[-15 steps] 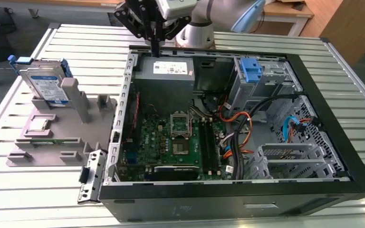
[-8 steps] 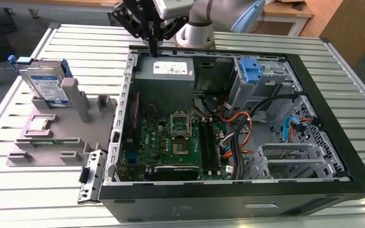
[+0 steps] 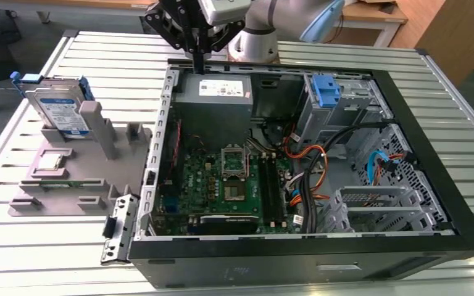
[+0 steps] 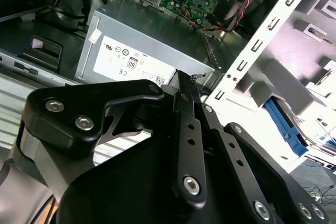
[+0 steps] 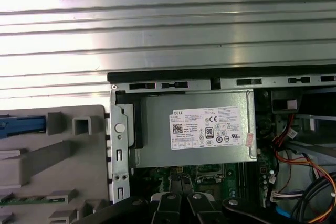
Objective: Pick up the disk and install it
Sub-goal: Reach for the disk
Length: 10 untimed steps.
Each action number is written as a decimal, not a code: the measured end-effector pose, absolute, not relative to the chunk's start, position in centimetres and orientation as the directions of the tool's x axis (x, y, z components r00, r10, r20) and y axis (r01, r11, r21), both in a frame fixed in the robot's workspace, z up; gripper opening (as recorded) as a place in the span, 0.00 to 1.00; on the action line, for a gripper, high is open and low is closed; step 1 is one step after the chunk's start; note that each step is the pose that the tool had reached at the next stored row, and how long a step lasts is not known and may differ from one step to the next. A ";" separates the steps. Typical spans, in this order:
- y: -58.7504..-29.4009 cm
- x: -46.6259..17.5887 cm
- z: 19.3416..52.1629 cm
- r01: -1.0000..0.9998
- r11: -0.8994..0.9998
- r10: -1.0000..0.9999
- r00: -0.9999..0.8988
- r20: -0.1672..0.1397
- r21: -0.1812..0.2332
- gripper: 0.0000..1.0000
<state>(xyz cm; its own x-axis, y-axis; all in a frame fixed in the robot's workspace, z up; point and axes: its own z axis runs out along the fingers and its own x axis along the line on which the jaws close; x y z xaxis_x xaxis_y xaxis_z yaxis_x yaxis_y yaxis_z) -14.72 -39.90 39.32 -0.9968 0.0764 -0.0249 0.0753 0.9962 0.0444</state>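
The disk (image 3: 59, 106) stands on edge in a grey holder (image 3: 97, 126) at the exterior view's left, outside the computer case; it is a silver drive with a white-and-blue label and blue rails. Its blue rail (image 4: 286, 125) also shows in the second wrist view, and a blue strip (image 5: 21, 125) of it in the first wrist view. My gripper (image 3: 197, 61) hangs above the case's back corner, over the grey power-supply box (image 3: 214, 92), well to the right of the disk. Its fingers (image 4: 185, 85) are shut together with nothing between them.
The open black computer case (image 3: 303, 256) lies flat on the slatted metal table (image 3: 97, 52), with the motherboard (image 3: 220, 185), cables and drive cages inside. A lone blue bracket (image 3: 325, 91) sits in the bay at the back. The holder plate (image 3: 56, 203) carries small parts.
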 end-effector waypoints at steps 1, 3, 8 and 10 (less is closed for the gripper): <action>-39.9 -14.8 39.3 0.075 0.996 0.076 -0.997 -0.025 0.044 0.10; -39.9 -15.1 39.3 0.075 0.996 0.076 -0.997 -0.025 0.044 0.10; -39.9 -16.0 39.3 0.075 0.996 0.076 -0.997 -0.025 0.044 0.10; -39.9 -16.4 39.3 0.075 0.996 0.076 -0.997 -0.025 0.044 0.10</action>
